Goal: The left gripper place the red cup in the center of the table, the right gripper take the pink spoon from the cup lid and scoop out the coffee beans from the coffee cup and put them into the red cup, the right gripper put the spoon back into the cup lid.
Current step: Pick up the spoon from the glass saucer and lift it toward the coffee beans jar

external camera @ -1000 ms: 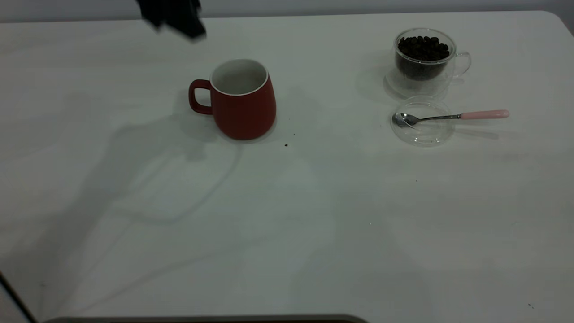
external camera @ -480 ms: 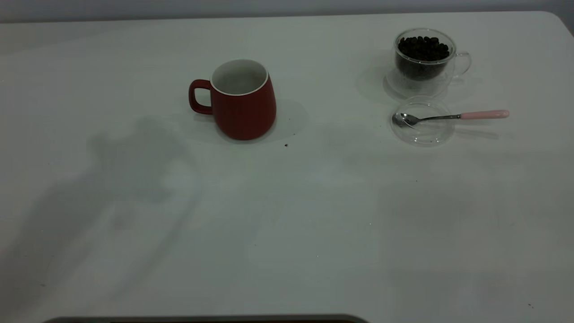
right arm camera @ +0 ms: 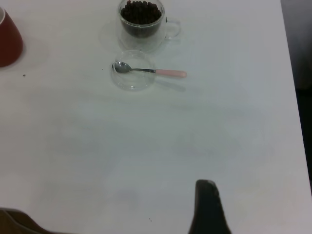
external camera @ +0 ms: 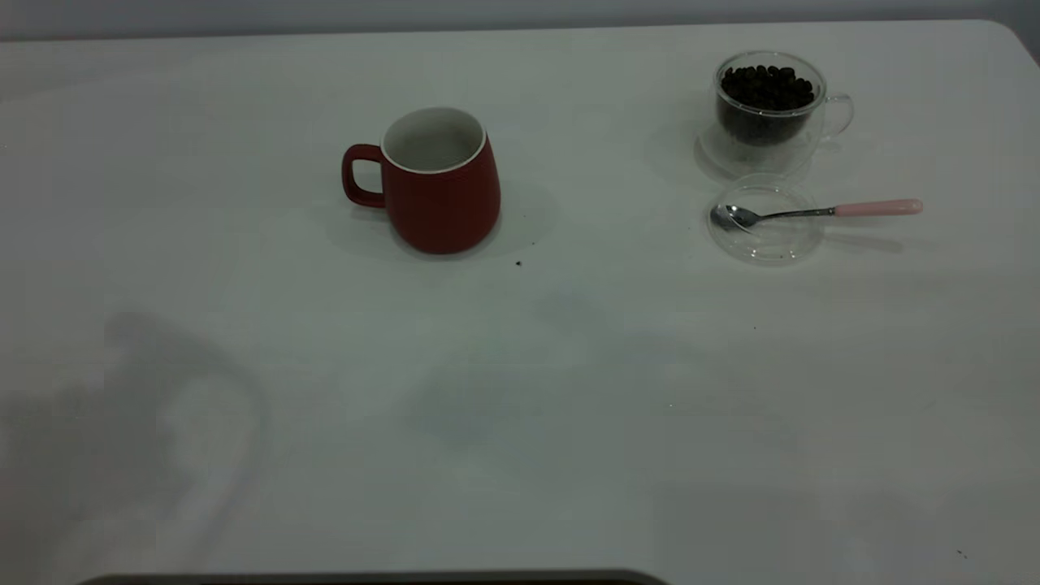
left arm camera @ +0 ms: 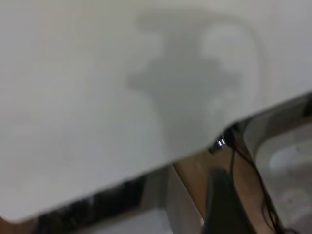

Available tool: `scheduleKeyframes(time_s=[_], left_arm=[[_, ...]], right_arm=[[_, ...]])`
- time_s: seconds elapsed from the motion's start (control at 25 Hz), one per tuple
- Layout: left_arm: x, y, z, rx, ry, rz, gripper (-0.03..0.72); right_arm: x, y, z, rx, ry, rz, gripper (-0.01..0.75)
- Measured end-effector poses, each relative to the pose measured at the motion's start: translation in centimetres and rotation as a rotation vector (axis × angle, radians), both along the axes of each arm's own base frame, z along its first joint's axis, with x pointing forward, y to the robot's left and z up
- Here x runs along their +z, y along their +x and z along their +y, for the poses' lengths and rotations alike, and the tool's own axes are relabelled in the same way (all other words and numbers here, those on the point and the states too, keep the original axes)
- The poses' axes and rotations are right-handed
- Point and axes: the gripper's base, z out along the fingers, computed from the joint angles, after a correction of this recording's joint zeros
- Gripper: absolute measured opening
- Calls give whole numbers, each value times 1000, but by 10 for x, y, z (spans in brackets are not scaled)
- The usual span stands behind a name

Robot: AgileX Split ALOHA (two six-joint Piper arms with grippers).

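Note:
The red cup stands upright and empty near the middle of the table, handle to the left; its edge shows in the right wrist view. The coffee cup, full of coffee beans, stands at the back right. In front of it lies the cup lid with the pink spoon across it, bowl on the lid and handle pointing right. Neither gripper shows in the exterior view. The left gripper is a dark shape over the table's edge. The right gripper hangs well short of the spoon.
A few dark specks lie on the table, one just right of the red cup. The left arm's shadow falls on the front left. Beyond the table edge in the left wrist view are cables and floor.
The left gripper has left the top of the exterior view. Its shadow has slid from beside the red cup to the front left corner. Cup, lid and spoon have not moved.

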Motion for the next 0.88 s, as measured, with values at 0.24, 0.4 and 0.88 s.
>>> scheduleKeyframes(time_s=[0.24, 0.4, 0.88], left_arm=[[-38, -64, 19, 126, 24, 91, 495], [-61, -105, 32, 162, 15, 75, 495], [-44, -176, 53, 169, -157, -362, 495]], right_arm=[[0, 0, 0, 0, 0, 0, 557], [0, 0, 0, 0, 0, 0, 557], [0, 0, 0, 0, 0, 0, 557]])
